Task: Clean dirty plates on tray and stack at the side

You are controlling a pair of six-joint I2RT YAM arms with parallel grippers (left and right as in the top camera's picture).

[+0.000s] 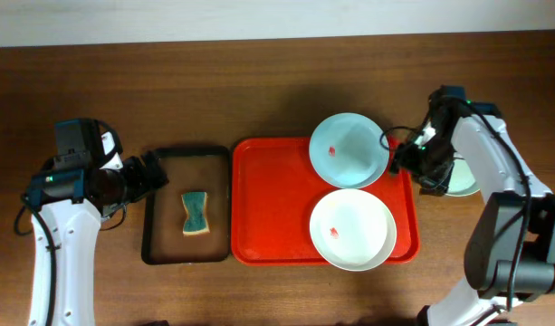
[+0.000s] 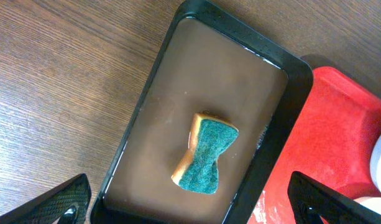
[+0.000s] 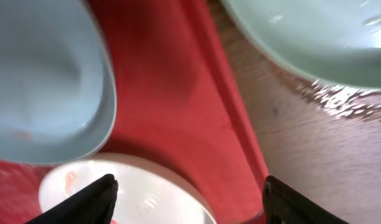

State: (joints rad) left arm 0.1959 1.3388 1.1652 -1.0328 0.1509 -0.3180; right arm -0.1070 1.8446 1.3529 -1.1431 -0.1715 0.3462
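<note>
The red tray [image 1: 270,204] holds two pale plates with red smears: a far one [image 1: 348,149] and a near one [image 1: 352,228]. A third plate [image 1: 463,177] lies on the table right of the tray, partly hidden by my right arm. My right gripper [image 1: 406,163] is open and empty over the tray's right rim [image 3: 230,93], between the far plate [image 3: 41,81] and the third plate [image 3: 314,37]; the near plate [image 3: 134,193] lies below it. My left gripper [image 1: 155,174] is open and empty above the black tray.
A smaller black tray [image 1: 159,222] left of the red tray holds a green and yellow sponge [image 1: 196,213], seen also in the left wrist view [image 2: 206,152]. Bare wooden table [image 1: 259,91] surrounds both trays.
</note>
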